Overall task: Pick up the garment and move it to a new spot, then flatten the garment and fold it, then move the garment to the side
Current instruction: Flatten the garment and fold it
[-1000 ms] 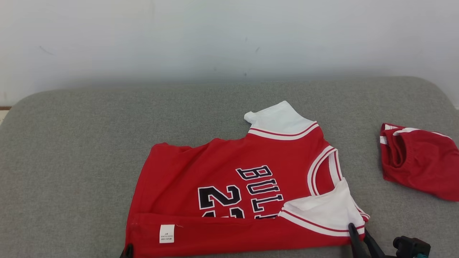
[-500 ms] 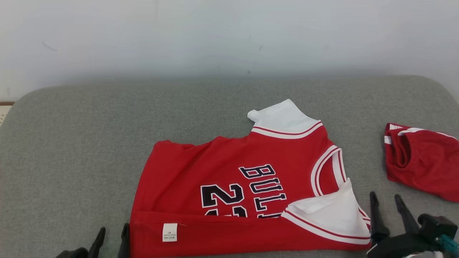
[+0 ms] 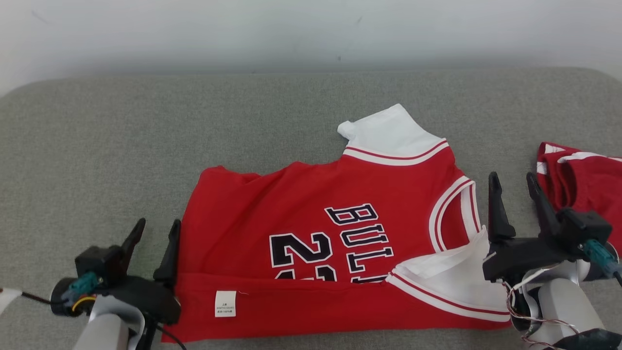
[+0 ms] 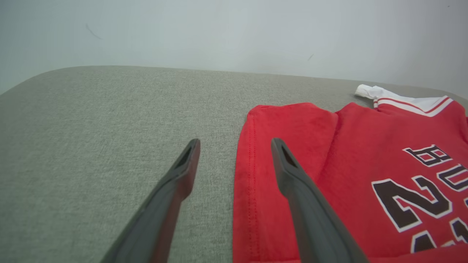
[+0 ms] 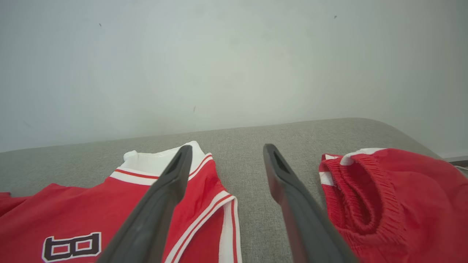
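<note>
The garment is a red basketball jersey with white sleeves and black lettering, lying on the grey couch seat with its near edge folded over, a white label showing. My left gripper stands open at the jersey's left edge, nothing between its fingers. My right gripper stands open just right of the jersey's neckline, above the near white sleeve, holding nothing.
Red shorts with white stripes lie bunched at the right, close to my right gripper; in the right wrist view the red shorts are just right of the fingers. The grey cushion spreads left and behind. A pale wall backs the seat.
Both grippers let go of the jersey's near edge and opened, then rose clear at either side. The head camera has tilted, shifting the whole picture.
</note>
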`<state>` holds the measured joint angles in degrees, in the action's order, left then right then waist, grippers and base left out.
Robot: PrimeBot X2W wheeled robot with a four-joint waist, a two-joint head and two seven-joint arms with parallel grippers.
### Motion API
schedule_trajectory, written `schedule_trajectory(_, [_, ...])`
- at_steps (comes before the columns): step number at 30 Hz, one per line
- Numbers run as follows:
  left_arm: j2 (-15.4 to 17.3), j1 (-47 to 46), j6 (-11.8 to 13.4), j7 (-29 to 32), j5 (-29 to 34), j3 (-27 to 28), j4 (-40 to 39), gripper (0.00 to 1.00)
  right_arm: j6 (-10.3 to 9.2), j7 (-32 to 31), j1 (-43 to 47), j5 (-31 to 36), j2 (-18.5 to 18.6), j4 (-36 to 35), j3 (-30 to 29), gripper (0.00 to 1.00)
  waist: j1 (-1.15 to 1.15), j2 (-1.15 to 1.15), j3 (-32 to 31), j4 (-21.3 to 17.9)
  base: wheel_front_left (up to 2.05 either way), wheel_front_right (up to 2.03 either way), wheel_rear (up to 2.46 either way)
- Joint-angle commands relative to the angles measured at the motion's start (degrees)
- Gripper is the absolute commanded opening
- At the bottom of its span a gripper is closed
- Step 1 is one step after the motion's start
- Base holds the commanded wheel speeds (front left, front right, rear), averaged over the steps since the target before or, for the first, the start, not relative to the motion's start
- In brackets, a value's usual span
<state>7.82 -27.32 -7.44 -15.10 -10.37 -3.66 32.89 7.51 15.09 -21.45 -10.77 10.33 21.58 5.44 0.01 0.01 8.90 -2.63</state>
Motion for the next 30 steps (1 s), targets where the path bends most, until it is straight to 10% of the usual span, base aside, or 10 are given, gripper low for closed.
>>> schedule_trajectory(1, [0.9,-1.8,0.0,-0.1,0.1,-0.6,1.1,1.0,-0.04,0.0,-1.0,0.3,0.0,0.3,0.5,1.0,-0.01,-0.01,2.6,-0.1,0.0,0.0,0.0])
schedule_trajectory(30, [5.0,-27.0,0.0,1.0,-14.2,-19.2,25.0,1.0,-0.04,0.0,-7.1,-1.4,-2.2,-0.6,4.3,1.0,-0.01,-0.01,12.5,-6.2,0.0,0.0,0.0])
